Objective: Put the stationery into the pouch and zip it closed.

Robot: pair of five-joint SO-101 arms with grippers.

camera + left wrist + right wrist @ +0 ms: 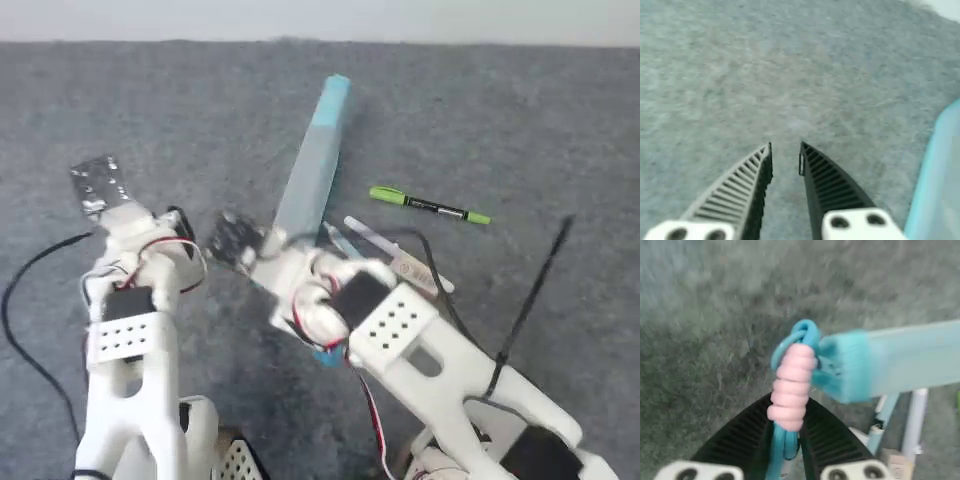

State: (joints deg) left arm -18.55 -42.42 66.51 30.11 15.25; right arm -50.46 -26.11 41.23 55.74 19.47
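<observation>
A long light-blue pouch (pixel 312 160) lies at the middle of the grey mat, and its edge shows in the left wrist view (pixel 939 175). In the right wrist view its near end (pixel 890 362) carries a pink beaded zipper pull (pixel 791 387) on a blue loop. My right gripper (pixel 790 409) is shut on that pull and stands at the pouch's near end (pixel 235 240). A green pen (pixel 430 207) lies right of the pouch. A white pen (pixel 375 238) lies beside my right arm. My left gripper (pixel 785 147) hovers over bare mat, left of the pouch (pixel 98 185), narrowly open and holding nothing.
A small beige item (pixel 415 275) lies by the white pen, partly under my right arm, and shows near the white pen (pixel 915 415) as a beige block (pixel 895 465). A black cable (pixel 530 290) rises from the right arm's base. Bare mat stretches along the far side.
</observation>
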